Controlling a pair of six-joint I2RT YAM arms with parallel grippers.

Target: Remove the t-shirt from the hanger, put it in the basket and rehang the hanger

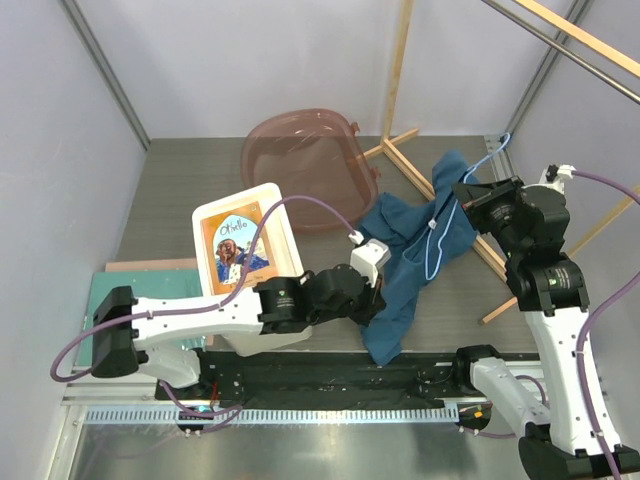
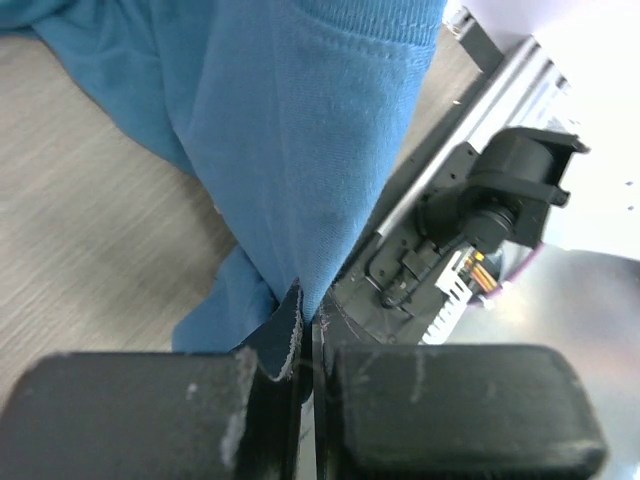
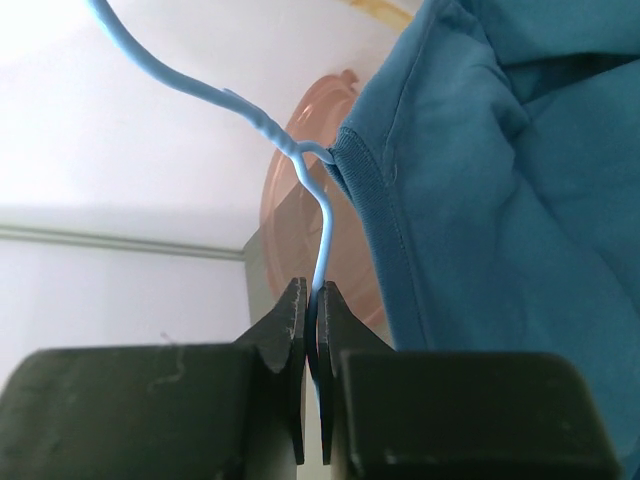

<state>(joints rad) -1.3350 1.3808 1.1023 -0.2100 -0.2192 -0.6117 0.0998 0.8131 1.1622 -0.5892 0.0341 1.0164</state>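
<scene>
Step in hand, judged: drawing cloth off wire. From above: t-shirt [image 1: 405, 265] held up above counter [image 1: 170, 200] between the grippers just right of white box [image 1: 250, 250], hanger [image 1: 428, 255] lying across it farther right. Left wrist: left tool [image 2: 308, 322] pressed together on a t-shirt fold. Right wrist: right tool [image 3: 318, 310] pinching hanger wire below its twist, collar touching that wire. Hold wire fixed; draw cloth toward white box slowly, freeing one hanger shoulder at a time, shoulders possibly inside the cloth, hard to tell.
</scene>
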